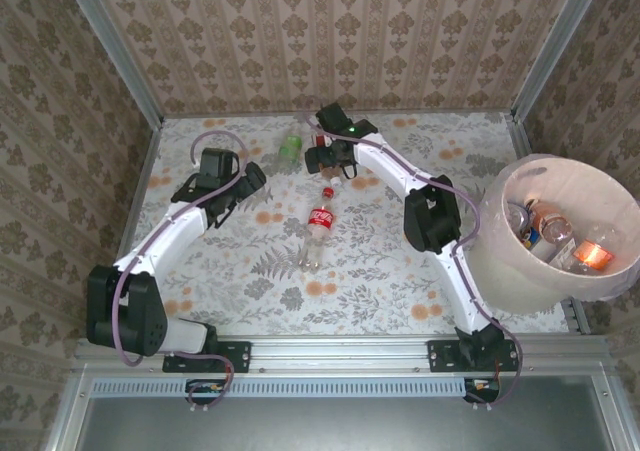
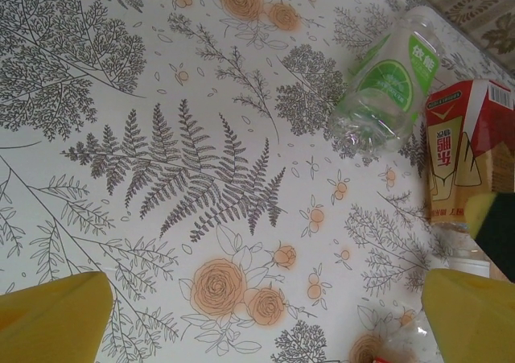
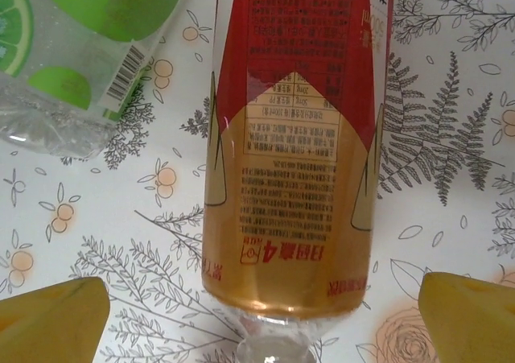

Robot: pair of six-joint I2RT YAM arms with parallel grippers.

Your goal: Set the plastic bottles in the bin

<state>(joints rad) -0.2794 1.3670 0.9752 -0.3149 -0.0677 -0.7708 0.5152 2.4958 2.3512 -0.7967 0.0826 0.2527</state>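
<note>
Right gripper (image 3: 259, 321) open, above the red-gold bottle (image 3: 294, 178), which lies on the table (image 1: 370, 281) beside a green bottle (image 3: 80, 41), well apart from the bin (image 1: 520, 276); left gripper (image 2: 265, 319) open, empty. The bottle is probably light, thin-walled, slick and apt to roll: grasp across the labelled mid-body, squeezing gently.
</note>
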